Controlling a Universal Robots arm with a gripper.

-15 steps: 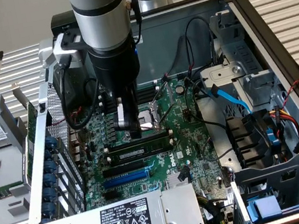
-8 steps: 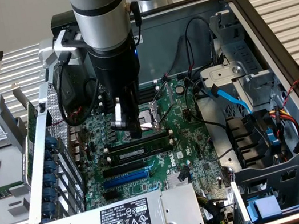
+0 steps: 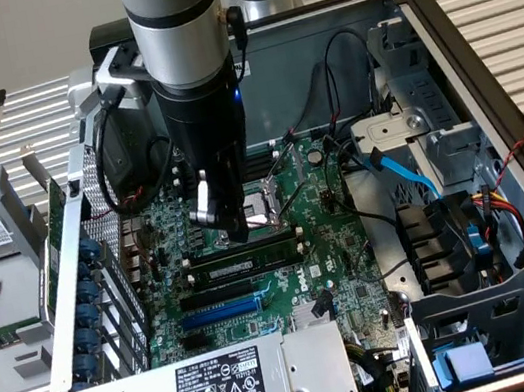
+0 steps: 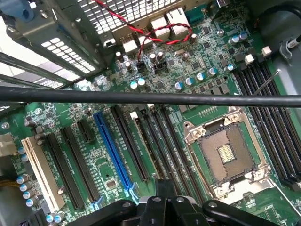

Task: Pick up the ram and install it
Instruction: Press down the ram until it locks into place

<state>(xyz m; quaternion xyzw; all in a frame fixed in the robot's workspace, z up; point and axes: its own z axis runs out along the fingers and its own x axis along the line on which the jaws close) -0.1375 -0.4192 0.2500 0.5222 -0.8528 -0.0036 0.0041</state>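
The ram [image 3: 242, 257] is a long green stick standing on edge in a black slot of the motherboard [image 3: 327, 245], beside the processor socket. In the wrist view the ram [image 4: 149, 143] shows edge-on as a thin strip among the long black slots. My gripper [image 3: 235, 227] hangs straight down inside the open computer case, shut, with its tips just above the middle of the stick. Whether the tips touch it I cannot tell. The gripper [image 4: 164, 188] also shows in the wrist view as black parts over the slots.
The processor socket [image 3: 262, 208] lies open under the arm. A blue expansion slot [image 3: 220, 313] and the power supply [image 3: 225, 390] are nearer the camera. Blue cable [image 3: 405, 169] and drive cages [image 3: 490, 338] fill the exterior view's right. A black cable [image 4: 150, 97] crosses the wrist view.
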